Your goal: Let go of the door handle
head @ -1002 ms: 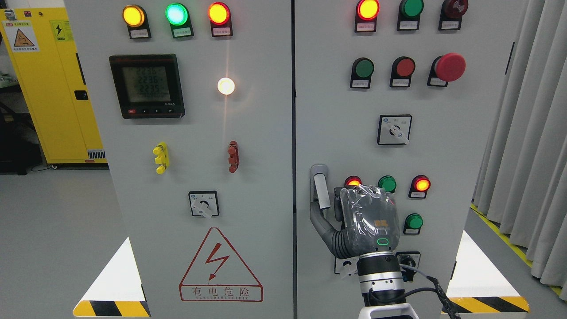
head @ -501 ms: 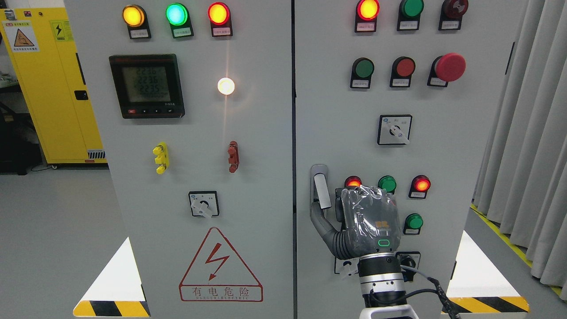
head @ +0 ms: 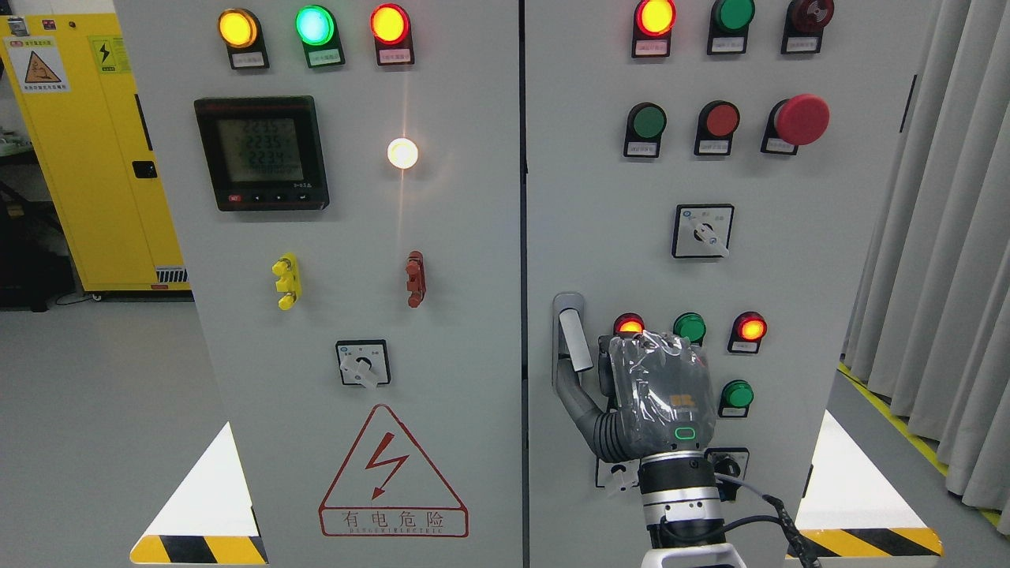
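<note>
While door handle [head: 570,331] stays put, right hand [head: 659,398] barely shifted, thumb beneath.

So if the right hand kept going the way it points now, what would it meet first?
Probably the grey cabinet door just behind the right hand, near the lit red lamp; depth is unclear.
</note>
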{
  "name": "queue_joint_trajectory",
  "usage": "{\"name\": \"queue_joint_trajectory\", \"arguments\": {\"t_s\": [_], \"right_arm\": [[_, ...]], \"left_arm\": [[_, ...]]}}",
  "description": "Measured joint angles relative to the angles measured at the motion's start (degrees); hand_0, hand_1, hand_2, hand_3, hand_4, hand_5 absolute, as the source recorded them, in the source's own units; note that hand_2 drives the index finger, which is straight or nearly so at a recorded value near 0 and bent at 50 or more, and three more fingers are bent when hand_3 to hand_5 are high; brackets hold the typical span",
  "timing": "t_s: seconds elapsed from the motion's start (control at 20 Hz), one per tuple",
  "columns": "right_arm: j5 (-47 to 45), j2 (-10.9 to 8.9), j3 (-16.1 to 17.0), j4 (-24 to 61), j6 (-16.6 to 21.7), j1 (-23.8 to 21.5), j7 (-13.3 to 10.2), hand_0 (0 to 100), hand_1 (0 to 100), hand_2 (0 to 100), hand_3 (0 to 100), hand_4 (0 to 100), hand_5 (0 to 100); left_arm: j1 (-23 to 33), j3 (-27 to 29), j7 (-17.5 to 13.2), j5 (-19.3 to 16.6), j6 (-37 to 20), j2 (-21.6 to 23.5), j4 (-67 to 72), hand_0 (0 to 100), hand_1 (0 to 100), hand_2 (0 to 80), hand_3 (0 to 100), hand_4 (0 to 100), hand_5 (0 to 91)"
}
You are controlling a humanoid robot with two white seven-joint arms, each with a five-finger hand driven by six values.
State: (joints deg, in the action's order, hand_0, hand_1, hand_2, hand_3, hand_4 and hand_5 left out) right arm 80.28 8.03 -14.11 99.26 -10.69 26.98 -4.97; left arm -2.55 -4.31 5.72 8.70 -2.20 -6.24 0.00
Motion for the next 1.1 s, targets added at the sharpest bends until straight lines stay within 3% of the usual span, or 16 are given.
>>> {"name": "queue_joint_trajectory", "arguments": {"t_s": [1.1], "right_arm": [[-0.09, -0.12, 0.37, 0.56, -0.11, -0.17, -0.05, 59, 46, 94, 100, 100, 100]], "left_arm": [[0.0, 0.0, 0.0, 0.0, 0.0, 0.0, 0.0, 12, 56, 0.0, 0, 0, 0.0]]}}
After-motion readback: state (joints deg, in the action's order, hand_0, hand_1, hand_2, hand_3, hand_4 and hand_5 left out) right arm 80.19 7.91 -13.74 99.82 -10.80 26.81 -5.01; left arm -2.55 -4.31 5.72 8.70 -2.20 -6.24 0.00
